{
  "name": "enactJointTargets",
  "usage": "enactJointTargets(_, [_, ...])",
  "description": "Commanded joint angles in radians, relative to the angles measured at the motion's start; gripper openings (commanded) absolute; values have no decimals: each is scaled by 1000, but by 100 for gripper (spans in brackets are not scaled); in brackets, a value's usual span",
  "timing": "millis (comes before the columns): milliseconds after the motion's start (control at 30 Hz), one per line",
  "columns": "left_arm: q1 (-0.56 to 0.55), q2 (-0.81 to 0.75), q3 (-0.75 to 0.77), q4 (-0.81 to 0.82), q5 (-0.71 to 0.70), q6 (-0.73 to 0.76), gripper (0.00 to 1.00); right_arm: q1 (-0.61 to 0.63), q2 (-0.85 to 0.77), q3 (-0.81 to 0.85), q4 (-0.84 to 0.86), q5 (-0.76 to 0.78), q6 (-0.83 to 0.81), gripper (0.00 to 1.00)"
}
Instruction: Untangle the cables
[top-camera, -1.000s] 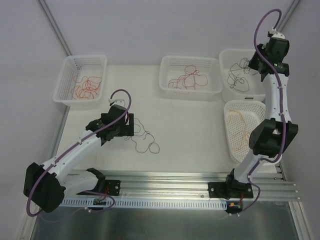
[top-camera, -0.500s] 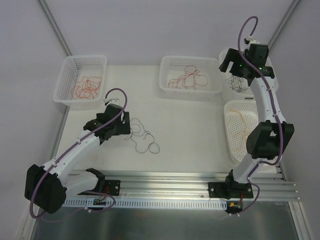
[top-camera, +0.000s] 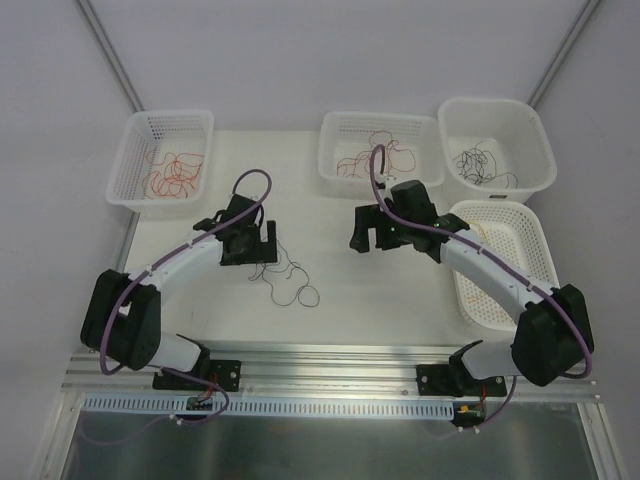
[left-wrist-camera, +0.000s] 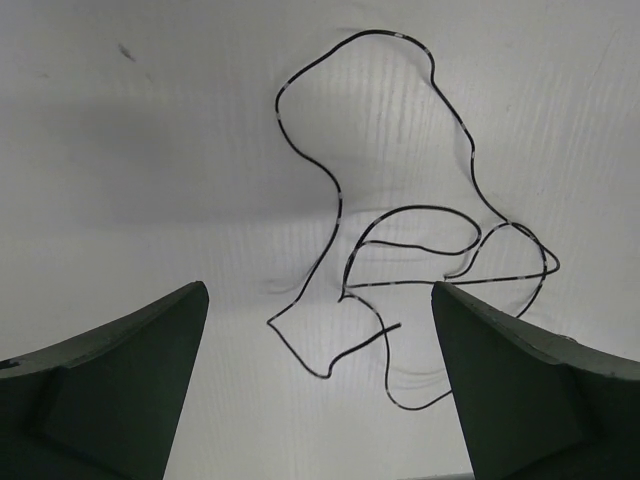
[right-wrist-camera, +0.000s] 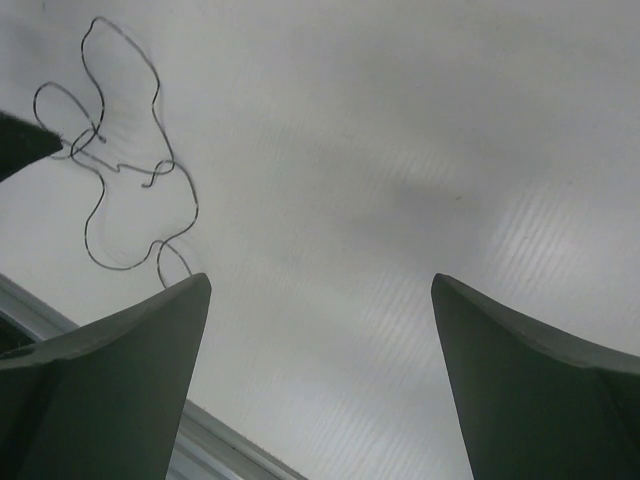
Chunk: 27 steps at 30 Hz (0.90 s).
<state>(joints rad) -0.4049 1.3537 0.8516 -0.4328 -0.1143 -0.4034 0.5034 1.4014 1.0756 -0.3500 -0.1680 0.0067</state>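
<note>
Your right gripper (top-camera: 365, 240) has swung in over the white table (top-camera: 400, 295), spread wide. Your left gripper (top-camera: 262, 247), also spread, overhangs the thin black curly wire (top-camera: 288, 272) running diagonally near-right.

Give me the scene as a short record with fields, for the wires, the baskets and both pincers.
loose wire: one black wire, curly, lying on the table, in no basket
left pincer: open, empty, close by the black wire
right pincer: open, empty, off to the side of that wire
left basket: red and orange wires
middle basket: red wires
far right tub: black wires
</note>
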Motion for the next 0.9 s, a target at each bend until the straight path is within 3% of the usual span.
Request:
enactJointTargets(0, [-2,94,59,55,93,11,95,78,-99,-78,123,39,71,97])
enactJointTargets(167, [-18,228,99,81,113,-6,79,145,-127,-166,204,30,168,97])
enactJointTargets(233, [-34,252,115,92,137,-18,68,164,-133,-192,229,33,187,97])
enactJointTargets(300, [-44,277,127,97,157,-29,52,170,-137,-209,243,36,209,97])
enactJointTargets(333, [-48,280,130,98,182,-31,34,175,-140,-221,259,33,216,97])
enactJointTargets(433, [-66,248,135,101,217,-32,4,173,-165,-253,296,18,223,97])
enactJointTargets(467, [-71,236,135,103,226,-32,0,173,-176,-261,307,10,222,97])
enactJointTargets(867, [-130,21,178,105,395,15,0,175,-177,-263,447,-192,223,97])
